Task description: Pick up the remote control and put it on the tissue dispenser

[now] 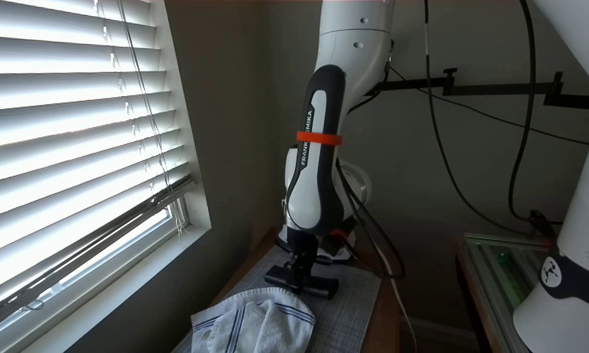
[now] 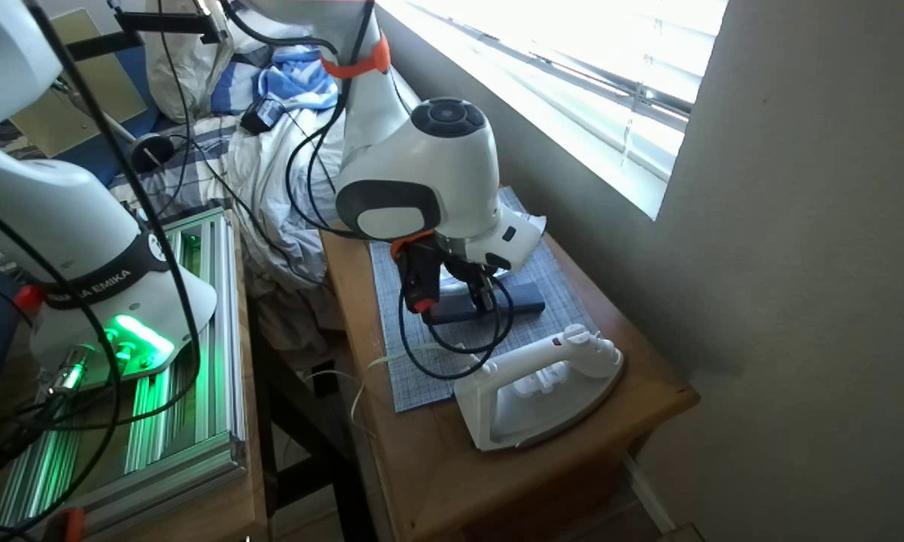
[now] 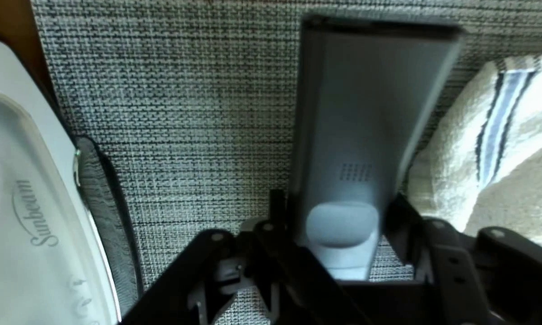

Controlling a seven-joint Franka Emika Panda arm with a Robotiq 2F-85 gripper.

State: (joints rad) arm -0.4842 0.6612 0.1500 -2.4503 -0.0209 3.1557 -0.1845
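The remote control is a long dark grey bar with a rounded hollow near one end. It fills the middle of the wrist view [image 3: 361,108] and shows in both exterior views [image 1: 321,287] [image 2: 525,299]. My gripper [image 3: 336,216] is opening around it, with one finger on each long side near the hollowed end. The gripper [image 1: 300,277] points down, and the remote lies roughly level, over the grey woven placemat [image 2: 414,380]. The gripper is partly hidden by the wrist and cables in an exterior view [image 2: 482,290]. I cannot make out a tissue dispenser in any view.
A white iron [image 2: 546,414] stands at one end of the wooden table [image 2: 452,482] and fills the left of the wrist view [image 3: 36,180]. A white, blue-striped towel [image 1: 260,323] lies on the other side of the remote. A wall and windowsill [image 1: 127,289] border the table.
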